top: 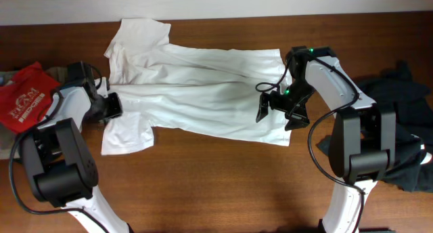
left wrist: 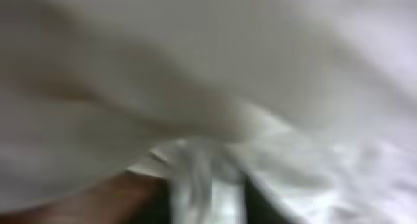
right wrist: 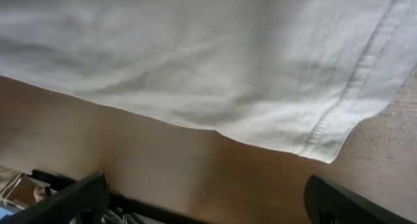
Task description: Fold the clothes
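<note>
The shirt [top: 203, 91] is lying spread sideways across the table [top: 223, 185], neck and sleeves toward the left, hem toward the right, with shallow wrinkles running along its length; judging by the way it is draping, it is light, thin and limp, so it is likely to sag, crease and slide easily on the smooth wood; the best holds are looking like the stitched hem corners and the shoulder seams, where the doubled cloth is giving the fingers more to pinch. The right claw [top: 279, 111] is hovering over the hem end with its jaws spread wide and nothing between them; its own camera is showing the hem corner [right wrist: 326, 146] just ahead of the fingers, apart from them. The left claw [top: 111, 106] is sitting at the shirt's left edge between the two sleeves; its camera is blurring badly, white cloth is filling the view, and the claw is closing on the cloth. No chest print is showing; a red shirt [top: 24, 97] and black clothes [top: 399, 91] are lying at the sides, partly cut off.
</note>
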